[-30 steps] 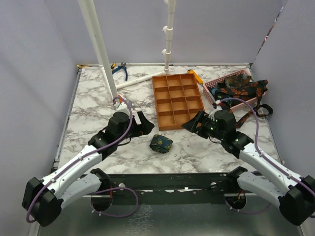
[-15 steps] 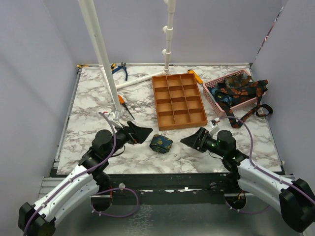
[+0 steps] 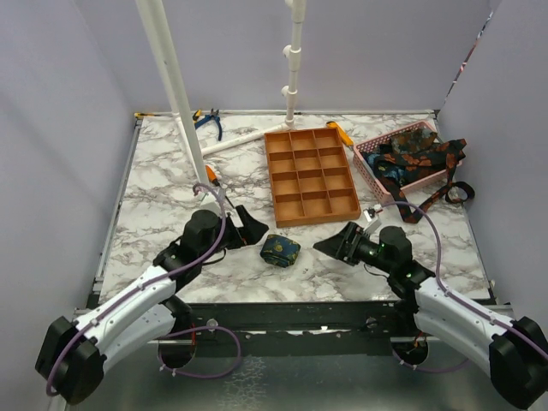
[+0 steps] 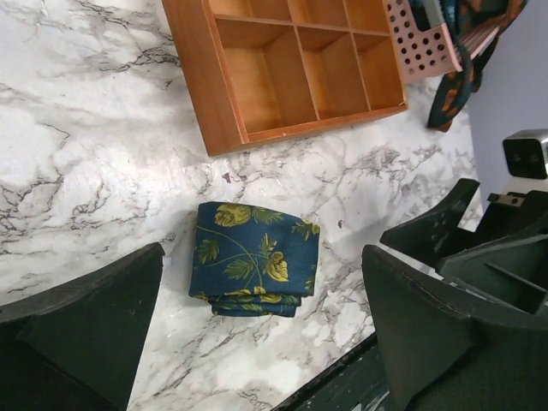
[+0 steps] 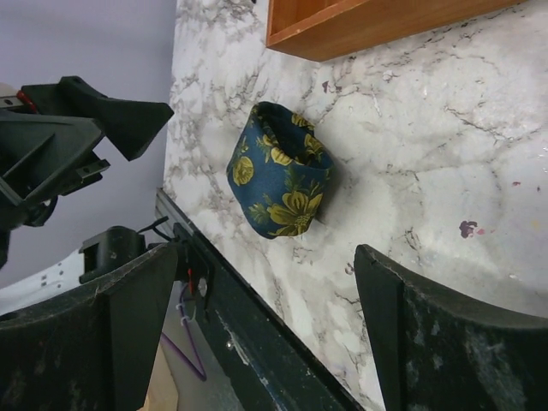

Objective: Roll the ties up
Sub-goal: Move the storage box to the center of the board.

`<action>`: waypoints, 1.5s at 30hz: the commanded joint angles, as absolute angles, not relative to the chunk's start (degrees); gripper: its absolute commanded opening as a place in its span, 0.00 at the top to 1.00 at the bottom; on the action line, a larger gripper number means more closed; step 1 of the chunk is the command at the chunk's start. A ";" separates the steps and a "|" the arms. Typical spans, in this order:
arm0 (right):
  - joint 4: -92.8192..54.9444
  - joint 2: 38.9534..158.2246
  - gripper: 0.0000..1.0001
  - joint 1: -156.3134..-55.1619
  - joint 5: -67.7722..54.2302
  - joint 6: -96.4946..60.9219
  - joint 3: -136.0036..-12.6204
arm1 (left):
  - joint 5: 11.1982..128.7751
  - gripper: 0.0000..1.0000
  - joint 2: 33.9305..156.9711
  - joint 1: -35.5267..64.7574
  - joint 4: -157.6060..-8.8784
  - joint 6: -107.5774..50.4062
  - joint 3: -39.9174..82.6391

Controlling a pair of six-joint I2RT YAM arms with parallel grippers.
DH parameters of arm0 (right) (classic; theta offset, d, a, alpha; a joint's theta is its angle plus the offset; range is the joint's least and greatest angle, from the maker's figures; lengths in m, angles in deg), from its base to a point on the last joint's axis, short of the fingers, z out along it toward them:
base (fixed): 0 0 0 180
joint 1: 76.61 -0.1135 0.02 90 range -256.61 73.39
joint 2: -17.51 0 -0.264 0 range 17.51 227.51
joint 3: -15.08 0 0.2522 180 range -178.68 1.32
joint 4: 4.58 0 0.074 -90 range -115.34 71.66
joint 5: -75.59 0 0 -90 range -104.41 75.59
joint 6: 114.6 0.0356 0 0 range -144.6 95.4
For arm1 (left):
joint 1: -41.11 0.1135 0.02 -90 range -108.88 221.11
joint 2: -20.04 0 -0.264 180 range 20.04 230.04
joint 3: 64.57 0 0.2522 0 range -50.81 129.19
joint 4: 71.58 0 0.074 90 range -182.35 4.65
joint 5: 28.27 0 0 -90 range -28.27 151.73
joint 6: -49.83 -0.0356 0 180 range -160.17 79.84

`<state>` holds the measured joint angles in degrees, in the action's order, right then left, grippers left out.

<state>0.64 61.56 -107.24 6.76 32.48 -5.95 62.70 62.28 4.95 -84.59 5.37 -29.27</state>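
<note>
One rolled tie (image 3: pixel 280 250), dark blue with yellow flowers, lies free on the marble table (image 3: pixel 163 197) near the front edge. My left gripper (image 3: pixel 251 227) stands open just to its left and touches nothing. My right gripper (image 3: pixel 336 242) stands open to the tie's right, also empty. The left wrist view shows the rolled tie (image 4: pixel 254 259) ahead of that open left gripper (image 4: pixel 261 342). The right wrist view shows the roll (image 5: pixel 278 180) on end, beyond my right gripper (image 5: pixel 274 342). More ties (image 3: pixel 411 154) are heaped in the pink basket (image 3: pixel 366 161), some trailing over its near side.
An orange compartment tray (image 3: pixel 310 174) sits behind the roll. White pipes (image 3: pixel 171 86) rise at the back left and centre. Blue-handled pliers (image 3: pixel 208 120) lie at the back and an orange-handled screwdriver (image 3: pixel 211 175) by the pipe base. Walls close in on three sides.
The right arm has drawn back toward the near edge, away from the tray. Both grippers have opened a little wider. The rolled tie has stayed put.
</note>
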 commanded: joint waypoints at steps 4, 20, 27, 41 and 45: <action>-5.44 67.54 0.05 -107.44 5.98 25.69 -13.27 | 68.31 0.01 71.01 8.35 -86.18 2.11 -22.49; -9.66 79.81 0.00 -115.35 -1.38 29.87 -21.79 | 72.50 0.07 75.69 11.41 -83.12 5.58 -26.80; -8.91 88.79 0.02 -120.07 -6.77 31.83 -25.20 | 73.42 0.09 76.83 11.41 -81.57 6.33 -28.26; -27.68 85.53 0.03 -118.07 -26.77 20.76 -37.60 | 72.96 0.12 71.68 11.41 -82.45 7.33 -30.76; -31.24 93.08 0.12 -112.61 -27.56 12.39 -46.18 | 72.60 0.12 70.54 11.41 -82.53 7.90 -31.41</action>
<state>-23.82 87.59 -116.40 -20.70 22.75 -39.63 73.04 71.86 11.16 -81.84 7.36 -30.36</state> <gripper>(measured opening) 0.923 0.886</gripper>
